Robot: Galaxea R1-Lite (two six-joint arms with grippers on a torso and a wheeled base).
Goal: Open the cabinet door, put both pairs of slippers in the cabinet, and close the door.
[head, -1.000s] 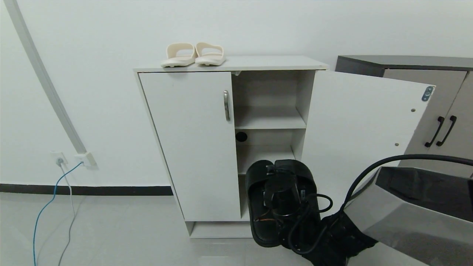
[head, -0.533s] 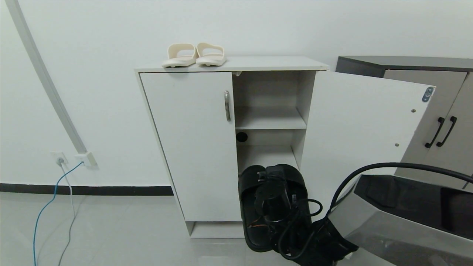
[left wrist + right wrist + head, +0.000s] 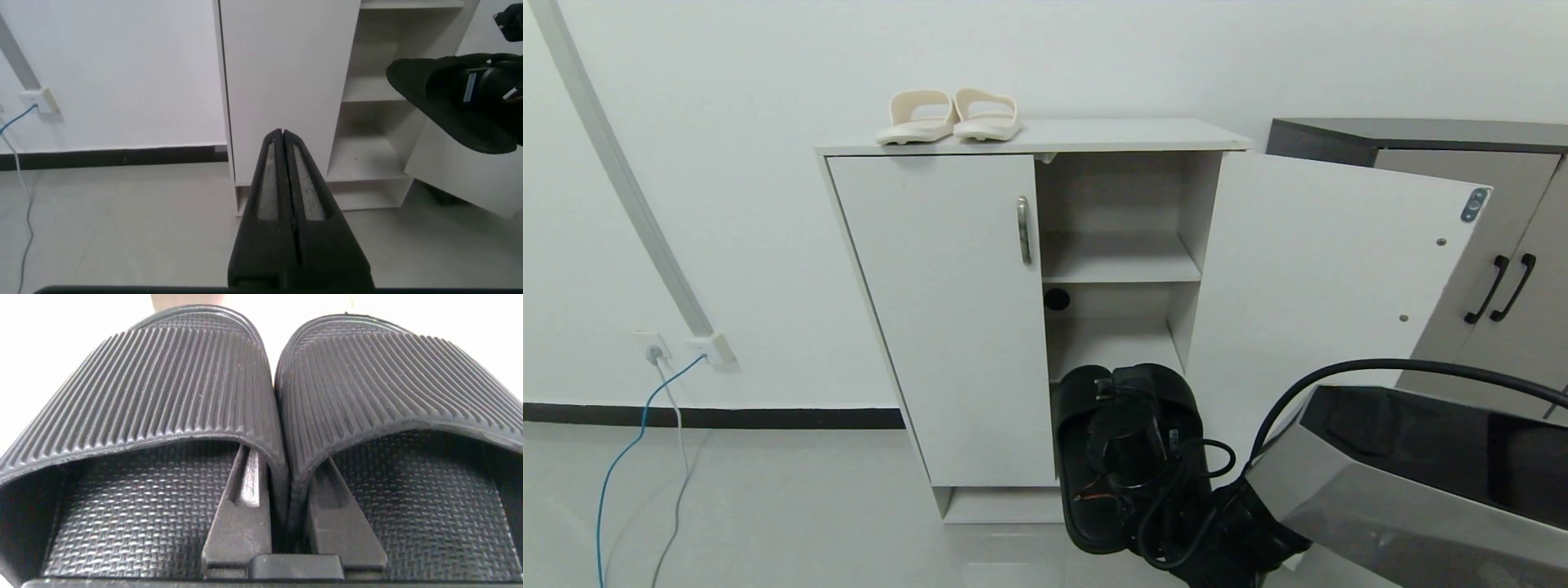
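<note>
Before the white cabinet (image 3: 1127, 131), the black slippers (image 3: 1080, 425) are held side by side off the floor, in front of the lower compartments of the open right half; they are not yet set on any shelf. The right gripper (image 3: 284, 490) is seen closed on this pair: one finger (image 3: 245, 486) is passed under each ribbed strap, and the adjoining inner walls of the two slippers are pinched between them. From the left wrist camera the same pair (image 3: 441, 98) is shown with its soles tilted, beside the open right door (image 3: 1323, 286), which is swung wide. The left door (image 3: 939, 318) is shut, and its metal handle (image 3: 1023, 231) is upright at its inner edge. Two bare shelves, the upper shelf (image 3: 1119, 260) and the middle shelf (image 3: 1111, 343), are exposed inside. The cream slippers (image 3: 949, 117) are placed together on the cabinet top, above the left door. The left gripper (image 3: 282, 143) is held low above the floor, pointed at the cabinet, its fingers pressed together on nothing. A grey cabinet (image 3: 1462, 163) is stood to the right; a wall socket (image 3: 654, 349) with a blue cable (image 3: 621, 457) is seen on the left.
</note>
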